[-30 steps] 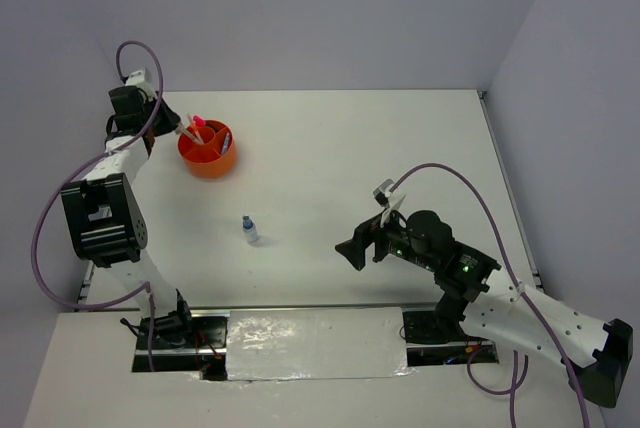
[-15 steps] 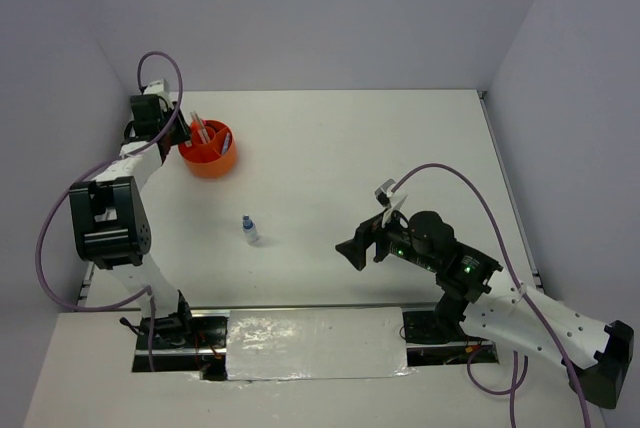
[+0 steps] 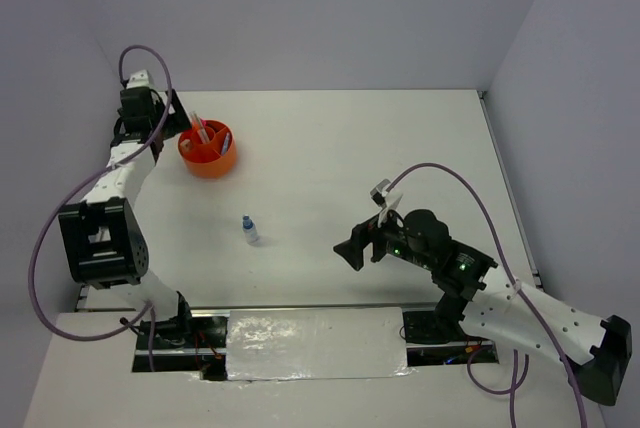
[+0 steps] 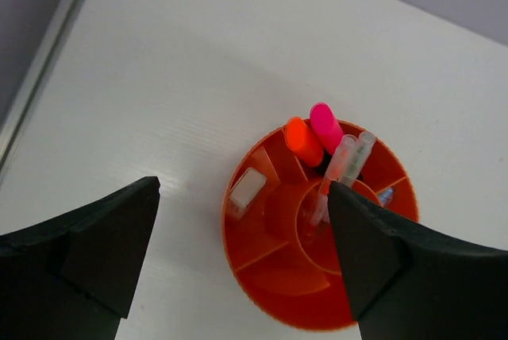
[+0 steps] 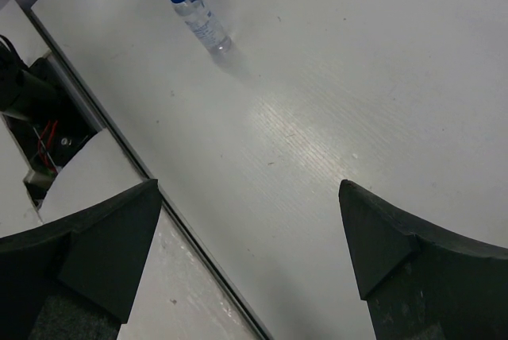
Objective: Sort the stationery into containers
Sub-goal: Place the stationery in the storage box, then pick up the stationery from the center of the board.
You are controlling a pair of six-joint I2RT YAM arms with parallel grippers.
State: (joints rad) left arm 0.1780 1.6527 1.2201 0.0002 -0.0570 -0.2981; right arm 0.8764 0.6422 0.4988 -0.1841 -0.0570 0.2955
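Note:
The round orange organiser (image 3: 212,170) stands at the far left of the table. In the left wrist view the organiser (image 4: 279,276) holds an orange-capped highlighter (image 4: 302,141), a pink-capped highlighter (image 4: 326,125), two thin clear-barrelled pens (image 4: 349,161) leaning in the centre well, a beige eraser (image 4: 247,189) and a light-blue piece (image 4: 386,196). My left gripper (image 3: 168,120) (image 4: 242,197) hangs open above the organiser, holding nothing. The blue-capped clear bottle (image 3: 248,229) (image 5: 194,13) stands on the table, apart from everything. My right gripper (image 3: 352,248) (image 5: 248,189) stands open and empty, to the right of the bottle.
The table's near edge (image 5: 119,141) runs as a dark seam under the right gripper, with the arm bases and cables (image 5: 40,137) below it. Grey walls (image 3: 560,58) close in the table at the left, back and right.
My left gripper has opened wide and drawn a little up and left from the organiser, leaving the pens standing in the centre well. The right arm has barely moved.

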